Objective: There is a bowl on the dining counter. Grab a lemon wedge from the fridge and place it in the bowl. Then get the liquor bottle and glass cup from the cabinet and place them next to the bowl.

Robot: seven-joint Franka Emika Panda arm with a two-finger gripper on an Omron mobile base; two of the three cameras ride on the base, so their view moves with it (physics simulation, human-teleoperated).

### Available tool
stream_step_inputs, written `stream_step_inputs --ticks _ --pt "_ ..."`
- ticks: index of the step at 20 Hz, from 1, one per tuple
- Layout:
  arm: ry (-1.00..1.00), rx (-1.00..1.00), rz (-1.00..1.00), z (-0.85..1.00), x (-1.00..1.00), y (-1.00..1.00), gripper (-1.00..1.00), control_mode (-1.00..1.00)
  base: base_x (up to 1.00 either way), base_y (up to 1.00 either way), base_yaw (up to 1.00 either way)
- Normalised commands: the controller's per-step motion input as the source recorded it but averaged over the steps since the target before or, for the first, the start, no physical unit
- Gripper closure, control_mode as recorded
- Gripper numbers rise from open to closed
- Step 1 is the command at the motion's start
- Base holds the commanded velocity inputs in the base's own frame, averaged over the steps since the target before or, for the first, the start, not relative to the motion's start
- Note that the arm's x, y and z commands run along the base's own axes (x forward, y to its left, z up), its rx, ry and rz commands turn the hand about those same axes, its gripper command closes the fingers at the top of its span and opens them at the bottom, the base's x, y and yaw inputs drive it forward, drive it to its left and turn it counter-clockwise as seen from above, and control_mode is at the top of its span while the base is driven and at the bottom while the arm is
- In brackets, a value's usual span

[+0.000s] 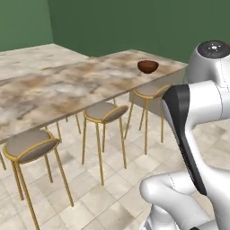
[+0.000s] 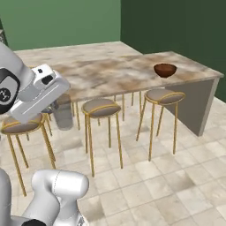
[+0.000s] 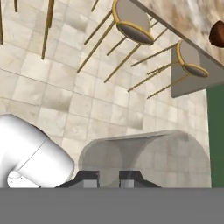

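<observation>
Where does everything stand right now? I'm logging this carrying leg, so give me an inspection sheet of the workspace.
Surface: beige-brown marbled stone dining counter, carrying the bowl.
Job's things: shallow round reddish-brown bowl near the counter's end; greyish translucent glass cup held in the air, away from the counter.
Clutter: nothing seen.
Grippers: two-finger gripper closed on the cup.
Cables: nothing seen.
Surroundings: gold-legged, grey-seated stools along the counter; beige tiled floor; green walls.

Dining counter [image 2: 110, 70] top bare except bowl [image 2: 165, 69] near far end corner; stools [image 2: 101, 107] line the near edge, blocking low approach.
</observation>
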Motion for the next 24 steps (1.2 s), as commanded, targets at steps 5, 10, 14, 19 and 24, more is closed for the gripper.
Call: stream_step_inputs --ticks 5,10,14,19,24 --pt "0.00 0.00 0.00 0.00 0.00 0.00 1.00 1.00 0.88 -1.00 0.27" --pt "0.00 0.00 0.00 0.00 0.00 0.00 1.00 1.00 0.93 -1.00 0.26" --pt "0.00 0.00 0.00 0.00 0.00 0.00 1.00 1.00 0.92 -1.00 0.26" --pt "0.00 0.00 0.00 0.00 0.00 0.00 1.00 1.00 0.94 -1.00 0.28" --pt "0.00 0.00 0.00 0.00 0.00 0.00 1.00 1.00 0.94 -1.00 0.30"
